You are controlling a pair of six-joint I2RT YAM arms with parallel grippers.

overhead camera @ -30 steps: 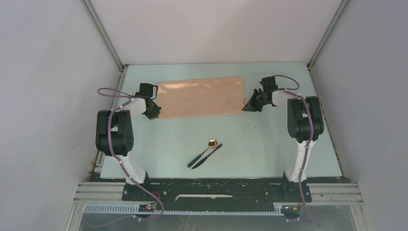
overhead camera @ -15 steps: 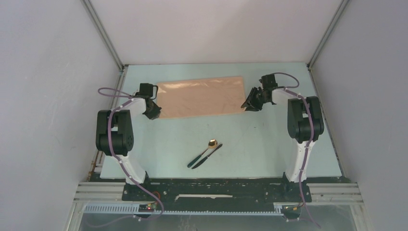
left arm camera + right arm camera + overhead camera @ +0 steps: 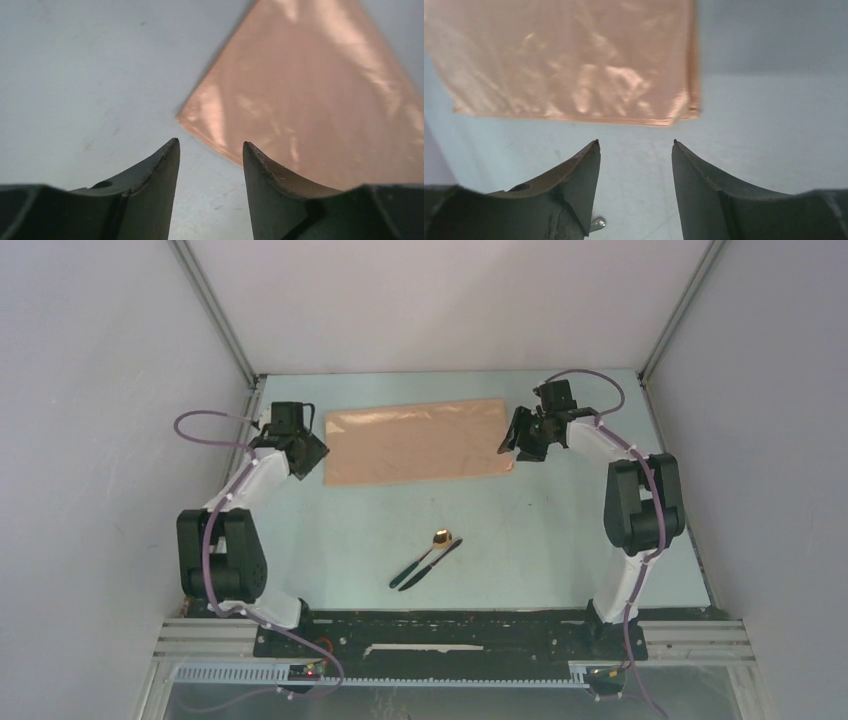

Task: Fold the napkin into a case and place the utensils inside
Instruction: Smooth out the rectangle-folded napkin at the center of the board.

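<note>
- Thin peach-tan cloth napkin (image 3: 418, 443) is lying flat as a wide rectangle, lightly wrinkled, at 12 o'clock on the pale table (image 3: 560, 540).
- left gripper (image 3: 312, 455) is hovering just beside the napkin's 9 o'clock end, jaws apart, gripping nothing.
- right gripper (image 3: 512, 445) is hovering at the 3 o'clock end, jaws apart, empty.
- Napkin's long axis is running 9-to-3.
- Gold-bowled, dark-handled spoon (image 3: 420, 559) & slim dark knife (image 3: 436, 561) are lying side by side at mid-table, well apart from the napkin, pointing approx. 1 o'clock.
</note>
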